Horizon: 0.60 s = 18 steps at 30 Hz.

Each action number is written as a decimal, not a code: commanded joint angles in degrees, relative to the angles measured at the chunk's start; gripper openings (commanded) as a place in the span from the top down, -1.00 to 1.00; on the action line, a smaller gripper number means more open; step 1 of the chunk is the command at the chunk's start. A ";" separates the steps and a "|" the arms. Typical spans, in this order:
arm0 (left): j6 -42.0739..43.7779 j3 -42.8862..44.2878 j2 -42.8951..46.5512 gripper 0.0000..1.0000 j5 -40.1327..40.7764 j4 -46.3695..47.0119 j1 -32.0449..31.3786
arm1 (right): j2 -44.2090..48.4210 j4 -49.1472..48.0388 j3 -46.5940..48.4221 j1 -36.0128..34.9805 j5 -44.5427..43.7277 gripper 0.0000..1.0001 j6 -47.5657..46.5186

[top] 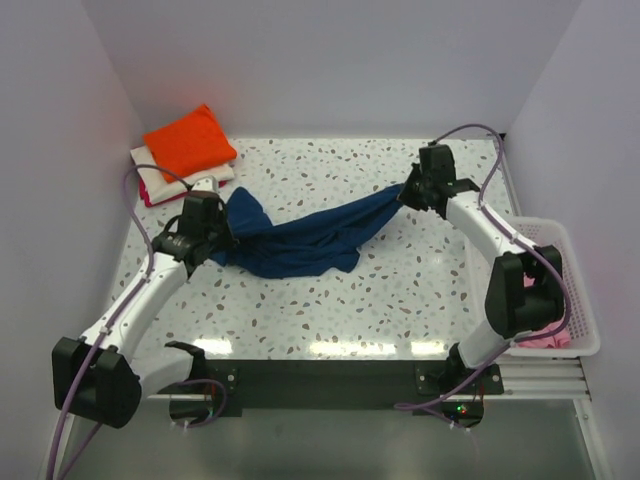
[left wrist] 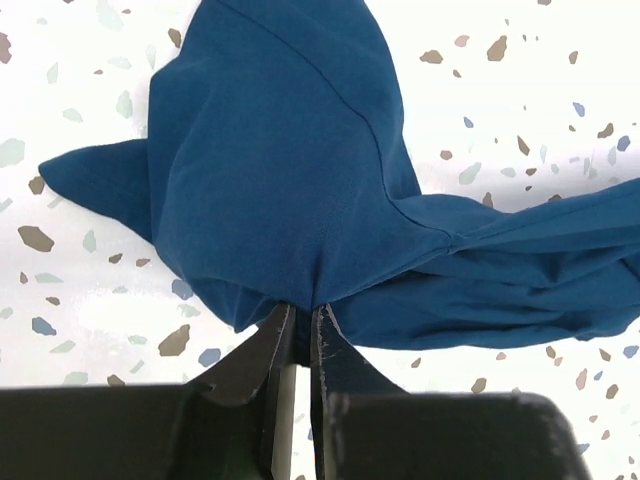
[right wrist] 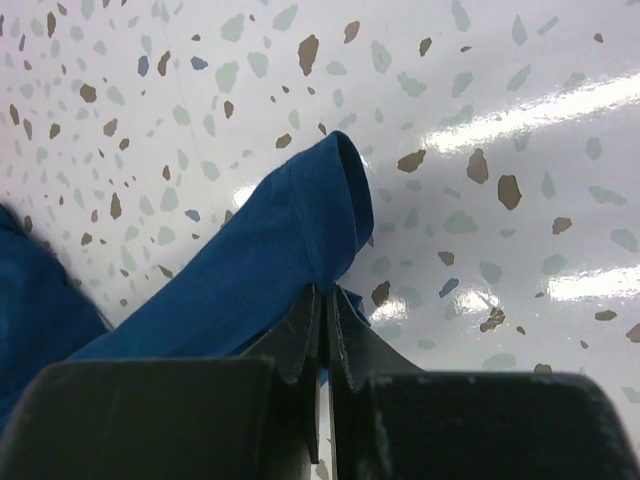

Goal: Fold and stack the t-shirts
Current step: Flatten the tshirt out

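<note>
You see the navy t-shirt [top: 300, 240] stretched in a sagging band across the middle of the speckled table [top: 400, 290], held at both ends. Your left gripper [left wrist: 300, 315] is pinched closed on a bunched end of it, and your right gripper [right wrist: 325, 295] is clamped on a hemmed edge at the other end. In the back left corner, a folded orange t-shirt [top: 190, 140] lies on top of a small pile.

Speckled table [top: 400, 290] carries a navy t-shirt [top: 300, 245] and, far left, an orange-topped folded stack [top: 185, 150]
</note>
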State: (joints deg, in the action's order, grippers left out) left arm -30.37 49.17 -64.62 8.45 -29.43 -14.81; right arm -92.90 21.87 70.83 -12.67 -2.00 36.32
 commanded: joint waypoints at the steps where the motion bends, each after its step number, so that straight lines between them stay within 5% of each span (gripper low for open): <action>1: 1.45 2.77 -0.84 1.00 1.92 3.76 0.83 | -0.16 1.16 5.45 0.54 0.32 1.00 -2.03; 5: 2.24 12.68 -8.66 1.00 3.06 9.63 2.94 | -6.39 0.54 17.89 0.89 1.12 1.00 -3.09; 13: 6.99 56.18 -24.49 1.00 0.00 7.90 9.36 | -12.22 6.96 55.42 2.47 -0.02 1.00 -6.17; 18: 9.27 65.35 -24.68 1.00 -0.98 8.07 10.06 | -7.66 3.72 56.37 2.47 -1.33 1.00 -6.96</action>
State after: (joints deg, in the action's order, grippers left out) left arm -24.25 110.21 -90.94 8.08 -23.11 -5.26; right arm -105.27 27.18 126.65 -10.57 -0.86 31.35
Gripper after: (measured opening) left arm 0.116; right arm 0.015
